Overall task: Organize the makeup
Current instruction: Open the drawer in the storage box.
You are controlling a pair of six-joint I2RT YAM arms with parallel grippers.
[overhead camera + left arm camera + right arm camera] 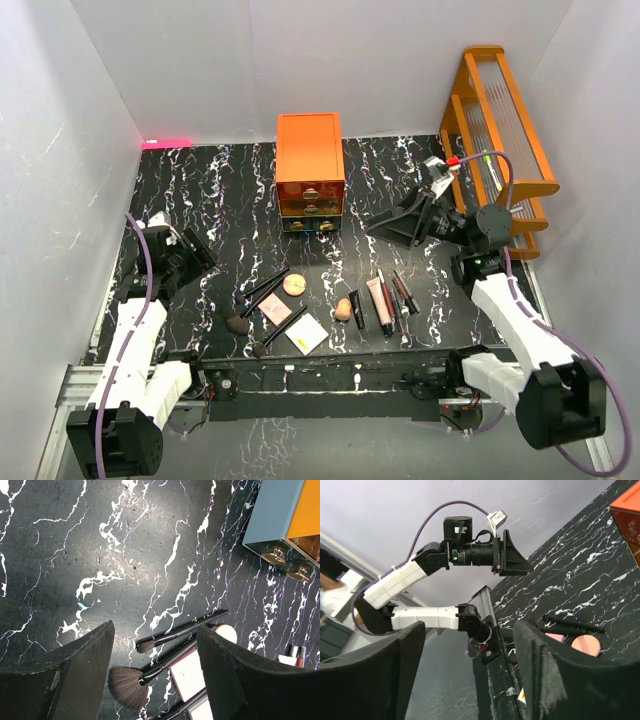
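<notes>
The makeup lies on the near middle of the black marble table: long black brushes [265, 287], a round tan compact [294, 285], a pink palette [274, 309], a pale-yellow palette [307, 334], a beige sponge [343, 310], and pink and dark tubes [380, 304]. My left gripper [190, 250] is open and empty, raised at the left of the makeup. Its wrist view shows its open jaws [155, 627] above a fan brush [127, 685], a thin brush [182, 629] and the pink palette [187, 672]. My right gripper [395, 222] is open and empty, raised above the tubes, pointing left [469, 625].
An orange drawer chest [310, 175] stands at the back middle and also shows in the left wrist view [285, 515]. An orange wooden rack [500, 130] stands at the back right. White walls enclose the table on three sides. The right wrist view shows the left arm [410, 577].
</notes>
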